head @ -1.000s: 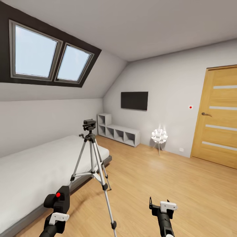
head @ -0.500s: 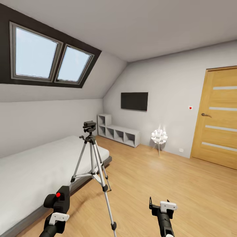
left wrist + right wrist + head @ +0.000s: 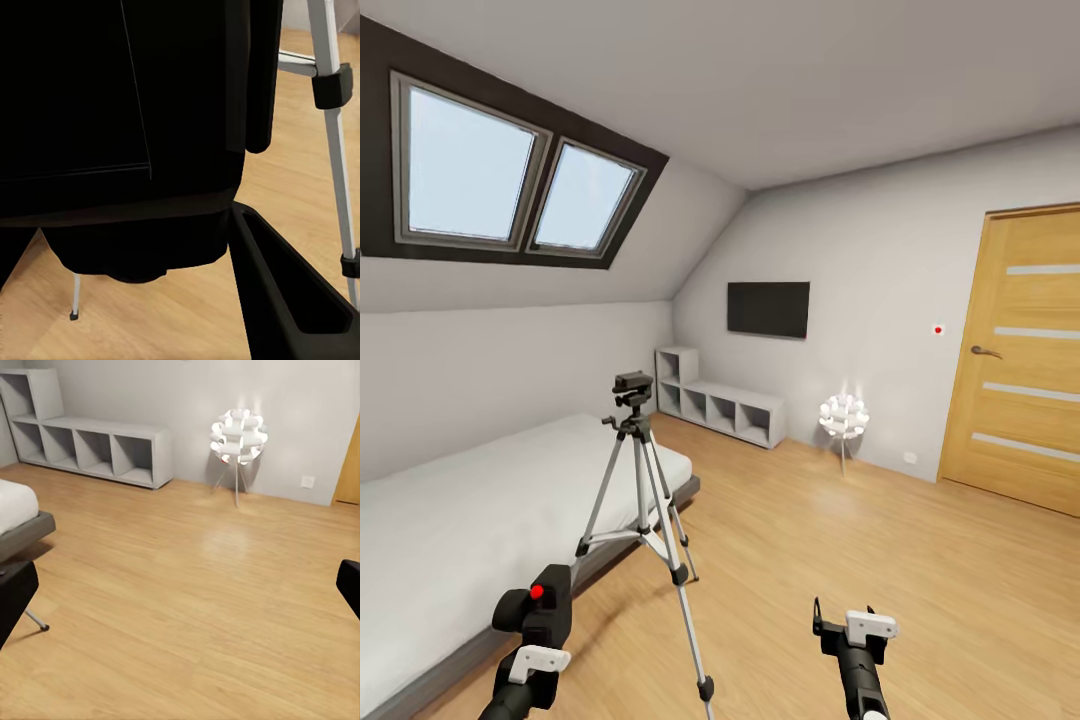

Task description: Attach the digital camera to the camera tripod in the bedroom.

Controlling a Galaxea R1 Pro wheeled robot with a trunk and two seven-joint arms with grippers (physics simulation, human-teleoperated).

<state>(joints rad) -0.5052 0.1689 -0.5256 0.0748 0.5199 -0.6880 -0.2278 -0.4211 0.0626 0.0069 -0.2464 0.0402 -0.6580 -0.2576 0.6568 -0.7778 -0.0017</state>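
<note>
Since one second ago the view has risen a little, so the tripod [image 3: 643,520] now sits slightly lower in the head view; the arms are held as before. The tripod is the landmark here: it stands on the wood floor [image 3: 840,560] with its three silver legs spread and nothing mounted on its black head.

Left of the tripod lies the bed [image 3: 470,530], its corner just behind the legs. Low and left of the tripod, the left gripper [image 3: 538,640] has its fingers pinching the camera [image 3: 540,607], red button up, well apart from the tripod head. In the left wrist view the camera [image 3: 120,135] is a dark mass with a tripod leg [image 3: 334,142] beside it.

Behind the tripod is a grey shelf [image 3: 725,405]. Right of the tripod, the right gripper [image 3: 845,632] is empty, fingers spread. Farther right stand a lamp [image 3: 844,412] and a wooden door [image 3: 1020,355].
</note>
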